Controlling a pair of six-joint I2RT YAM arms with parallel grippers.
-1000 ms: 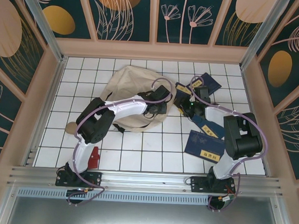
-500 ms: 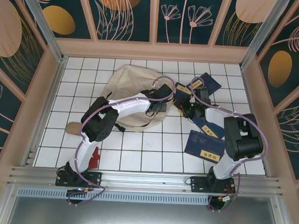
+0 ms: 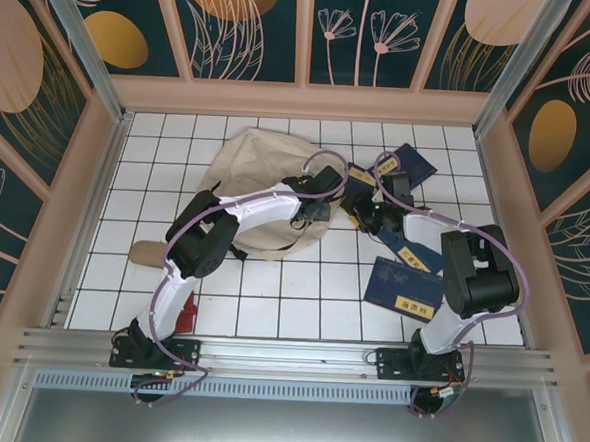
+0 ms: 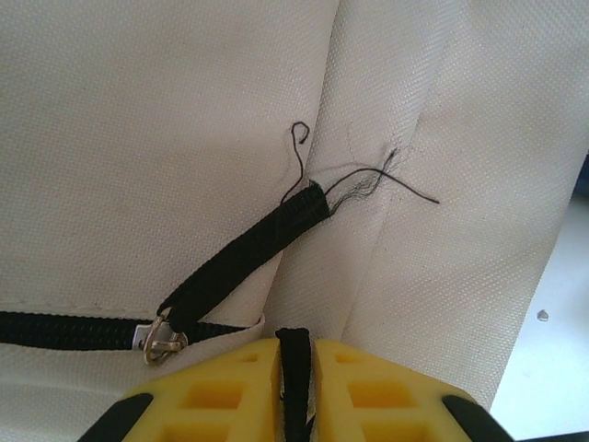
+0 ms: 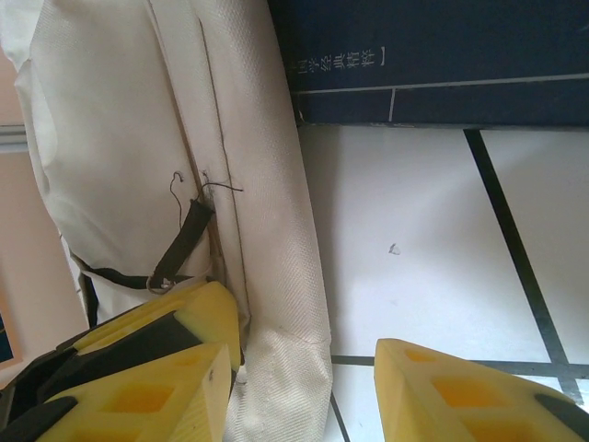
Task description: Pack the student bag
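The student bag (image 3: 257, 179), a beige fabric backpack, lies at the back middle of the tiled floor. My left gripper (image 3: 314, 210) rests on its right edge. In the left wrist view the left gripper (image 4: 295, 354) is shut on a short black strap (image 4: 294, 368) of the bag (image 4: 166, 138), next to a metal zipper pull (image 4: 161, 339). My right gripper (image 3: 360, 211) sits just right of the bag. In the right wrist view it (image 5: 304, 368) stands open, with a fold of the bag's edge (image 5: 276, 276) lying between its fingers (image 5: 138, 396).
Several navy books with yellow labels lie to the right: at the back (image 3: 411, 162), by the right gripper (image 3: 362, 175) and nearer (image 3: 404, 288). One book (image 5: 433, 55) borders the bag. A small red item (image 3: 184, 314) and a tan flat piece (image 3: 143, 253) lie near left.
The left gripper has shut on the bag's black strap. The left arm's elbow has swung right and away from the base. The right arm has stayed put.
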